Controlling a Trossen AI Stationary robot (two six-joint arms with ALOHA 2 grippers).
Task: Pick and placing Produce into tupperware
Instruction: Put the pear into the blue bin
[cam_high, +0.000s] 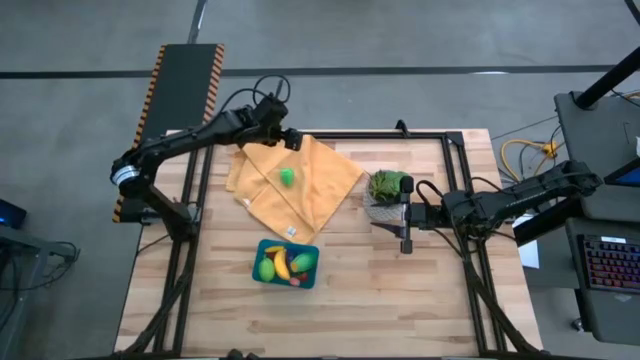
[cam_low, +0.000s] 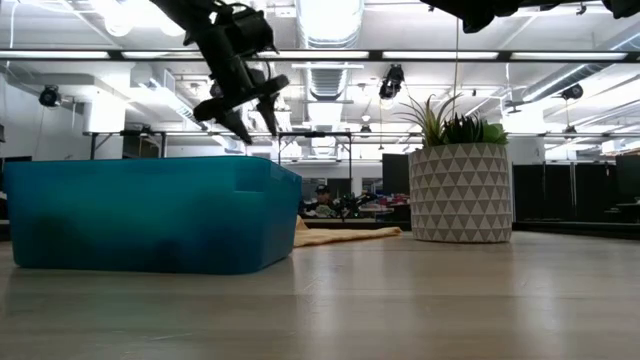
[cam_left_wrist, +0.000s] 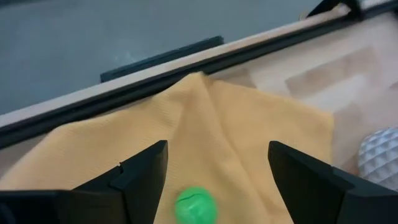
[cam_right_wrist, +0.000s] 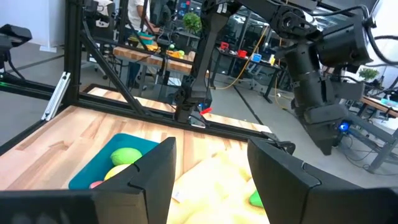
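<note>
1. My left gripper (cam_high: 291, 139) hangs over the far corner of the orange-yellow cloth (cam_high: 315, 185), near the table's back edge. Its fingers are spread wide with nothing between them.
2. Through the left wrist camera, one small green piece (cam_left_wrist: 196, 206) lies on the cloth between and beyond the two dark fingers (cam_left_wrist: 138, 171), untouched. Overhead it shows as a green piece (cam_high: 287, 177) near the cloth's middle, apart from the gripper.
3. The low camera shows the left gripper (cam_low: 250, 117) raised well above the table top, behind the container.
4. The teal tupperware (cam_high: 262, 276) stands on the bare wooden table (cam_high: 400, 290), just beside the cloth's near corner. It holds a yellow banana (cam_high: 279, 261), a green rounded piece (cam_high: 303, 262), a second greenish-yellow piece and a small red or pink bit; I cannot make out the smaller ones properly from overhead.
5. My right gripper (cam_high: 406, 222) waits at the table's right side, just beside the potted plant (cam_high: 388, 186), pointing toward the container.
6. The right wrist camera shows its fingers (cam_right_wrist: 152, 171) partly apart, with a clear gap and nothing gripped; beyond them I see the tupperware (cam_right_wrist: 93, 167) and the cloth.
7. The plant stands in a patterned grey pot (cam_low: 461, 192), apart from the cloth.
</note>
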